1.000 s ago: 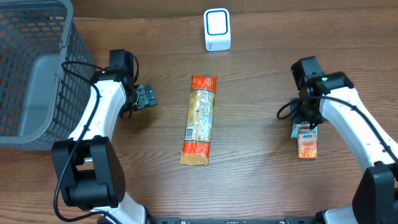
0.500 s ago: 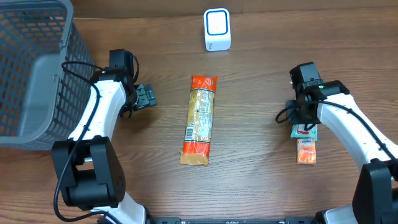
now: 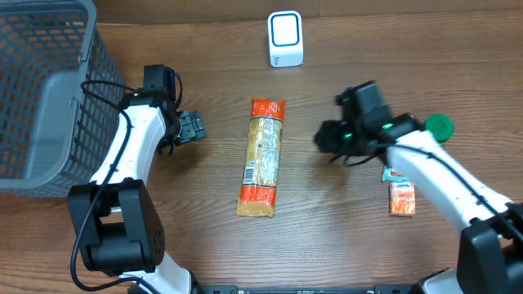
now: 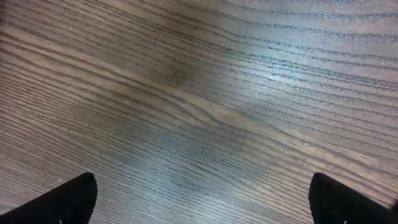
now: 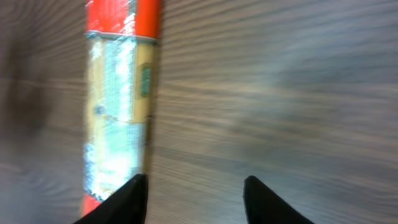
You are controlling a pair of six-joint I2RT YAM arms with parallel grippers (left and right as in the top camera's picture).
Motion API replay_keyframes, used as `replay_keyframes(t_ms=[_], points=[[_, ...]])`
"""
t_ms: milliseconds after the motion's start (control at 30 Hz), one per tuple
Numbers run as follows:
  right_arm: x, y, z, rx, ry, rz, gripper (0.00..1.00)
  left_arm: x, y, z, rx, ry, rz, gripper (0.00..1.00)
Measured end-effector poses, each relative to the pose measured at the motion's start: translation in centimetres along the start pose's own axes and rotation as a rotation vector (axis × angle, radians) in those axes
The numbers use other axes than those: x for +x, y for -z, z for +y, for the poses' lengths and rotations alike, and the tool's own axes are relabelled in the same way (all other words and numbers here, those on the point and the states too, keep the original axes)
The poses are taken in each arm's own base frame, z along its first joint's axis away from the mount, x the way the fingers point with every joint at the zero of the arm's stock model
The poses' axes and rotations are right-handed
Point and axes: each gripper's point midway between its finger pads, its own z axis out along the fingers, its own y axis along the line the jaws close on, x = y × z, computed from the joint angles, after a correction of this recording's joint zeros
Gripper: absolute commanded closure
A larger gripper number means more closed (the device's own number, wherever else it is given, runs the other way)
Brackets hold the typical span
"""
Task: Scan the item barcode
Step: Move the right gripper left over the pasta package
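Pasta packet (image 3: 261,158) now sits just ahead of my right pincer (image 3: 324,140), which has dropped the small sachet (image 3: 401,196) behind it and swings over half-open and empty.

You have two grippers in view, the left gripper (image 3: 193,128) and the right gripper (image 3: 328,139), over one table (image 3: 327,245). Count three packets: one long packet (image 3: 261,158) between the grippers and two small packets (image 3: 402,196) to the right gripper's right. To the left gripper's left stands one basket (image 3: 45,126). There's also one scanner (image 3: 285,38) and one green round thing (image 3: 440,126).
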Motion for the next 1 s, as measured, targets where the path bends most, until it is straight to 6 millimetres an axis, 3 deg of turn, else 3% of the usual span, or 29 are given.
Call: replay_keyframes(t_ms=[100,267,433,767,1000], points=[[1.4,-1.0,3.1,0.004,0.034,-0.02,0.02,0.0,0.0,0.0,0.0,0.0,0.0,0.0],[4.0,-3.9,9.4,-0.07,0.147,-0.058,0.0,0.0,0.0,0.0,0.0,0.0,0.0,0.0],[7.2,-6.3,12.4,-0.105,0.216,-0.034,0.01,0.0,0.0,0.0,0.0,0.0,0.0,0.01],[8.3,-7.2,8.0,0.128,0.142,-0.04,0.0,0.0,0.0,0.0,0.0,0.0,0.0,0.0],[9.8,-8.2,6.5,0.193,0.139,0.01,0.0,0.0,0.0,0.0,0.0,0.0,0.0,0.0]])
